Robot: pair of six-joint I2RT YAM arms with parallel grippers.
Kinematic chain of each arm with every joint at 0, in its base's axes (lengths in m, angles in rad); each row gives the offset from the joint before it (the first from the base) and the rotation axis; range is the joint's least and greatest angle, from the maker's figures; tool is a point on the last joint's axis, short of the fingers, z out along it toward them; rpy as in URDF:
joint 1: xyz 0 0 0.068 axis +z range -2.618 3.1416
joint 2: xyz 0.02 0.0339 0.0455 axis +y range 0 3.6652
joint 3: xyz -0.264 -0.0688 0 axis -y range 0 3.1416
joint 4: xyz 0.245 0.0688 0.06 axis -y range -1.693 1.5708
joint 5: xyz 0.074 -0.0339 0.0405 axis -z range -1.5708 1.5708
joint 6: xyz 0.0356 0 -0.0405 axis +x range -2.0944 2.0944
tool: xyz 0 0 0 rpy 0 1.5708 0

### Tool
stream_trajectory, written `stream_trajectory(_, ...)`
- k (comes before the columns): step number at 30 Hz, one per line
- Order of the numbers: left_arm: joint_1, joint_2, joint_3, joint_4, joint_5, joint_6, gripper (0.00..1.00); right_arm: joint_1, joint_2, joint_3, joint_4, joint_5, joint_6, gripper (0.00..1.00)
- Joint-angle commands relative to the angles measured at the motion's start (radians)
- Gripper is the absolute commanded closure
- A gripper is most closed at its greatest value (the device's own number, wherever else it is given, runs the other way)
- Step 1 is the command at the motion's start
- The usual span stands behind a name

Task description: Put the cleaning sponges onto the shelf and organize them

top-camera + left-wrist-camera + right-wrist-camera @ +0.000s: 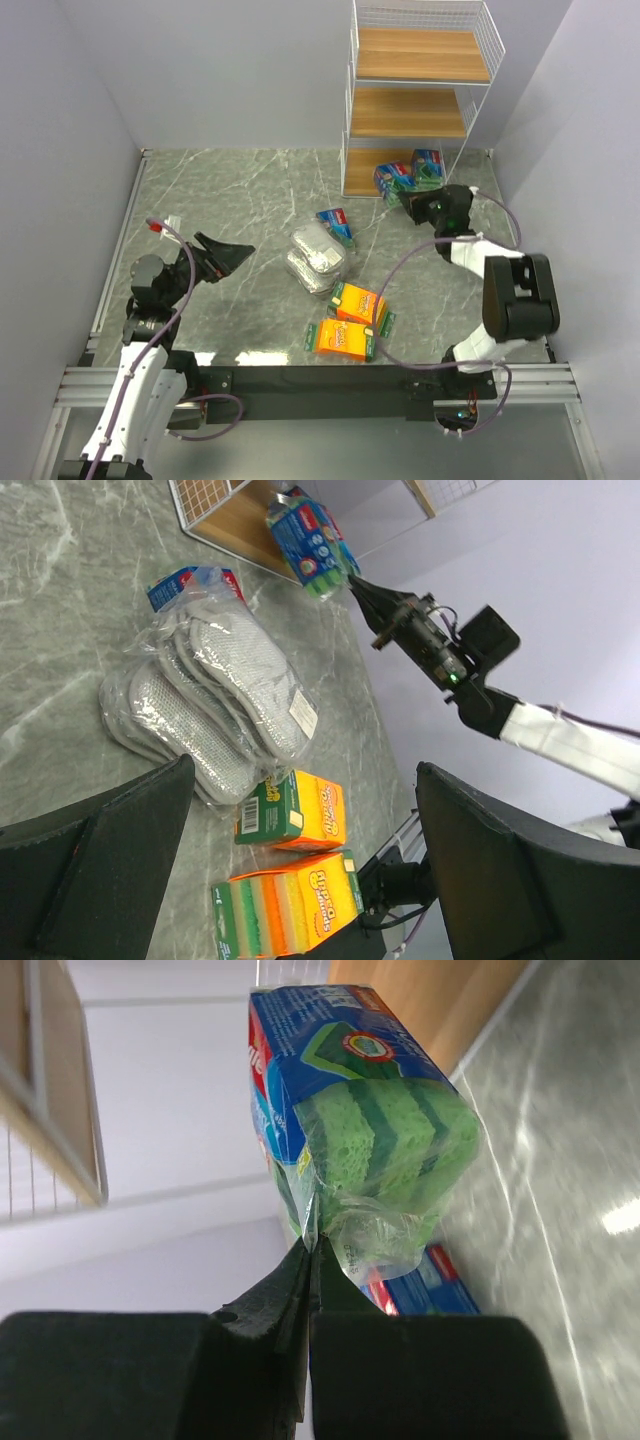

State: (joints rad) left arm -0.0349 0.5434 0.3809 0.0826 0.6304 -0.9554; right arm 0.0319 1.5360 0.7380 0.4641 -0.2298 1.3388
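About halfway down the top view, at the left of the frame, the left hand [236,254] hangs over the marbled desk [230,190] with its jaws spread wide and nothing between them. Its own camera shows the two dark fingers [110,860] in the bottom corners, far apart, with the sponges framed between them.

Low and just right of centre lie the two orange packs [346,338], one above the other in the frame and close together. The left wrist view adds what the overhead one cannot: the yellow-green sponge layers on their ends and a barcode on the upper pack.

Above them the two silvery grey packs [318,260] lie overlapped in clear wrap. A single blue-and-green pack [337,225] lies flat on the desk right against their upper edge.

Farther up and to the right, the right hand [412,207] points up-left at two more blue-and-green packs [393,178]. These sit at the front of the lowest wooden board of the shelf [415,55], the white wire rack at the top of the frame. From above, the state of this hand is hard to read. Its wrist camera shows the jaws pressed together, their tips right at the crimped film seam of one pack, whose green sponge end faces the lens. Part of the single pack on the desk shows just below it. Whether any film is caught between the tips cannot be told, nor whether that pack rests wholly on the board
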Motion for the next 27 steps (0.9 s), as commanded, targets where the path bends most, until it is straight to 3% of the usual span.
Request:
stream_trajectory(1, -0.003, -0.023, 0.026, 0.003, 0.0, 0.017, 0.01, -0.001, 0.079, 0.098, 0.132, 0.029, 0.04, 1.0)
stream_trajectory(12, -0.005, -0.052, 0.019, -0.033, 0.002, 0.017, 0.01, 0.042, 0.351, 0.38, 0.025, 0.142, 0.03, 1.0)
stream_trajectory(27, -0.005, -0.062, 0.012, -0.04, 0.005, 0.021, 0.01, 0.049, 0.427, 0.445, -0.177, 0.248, 0.042, 1.0)
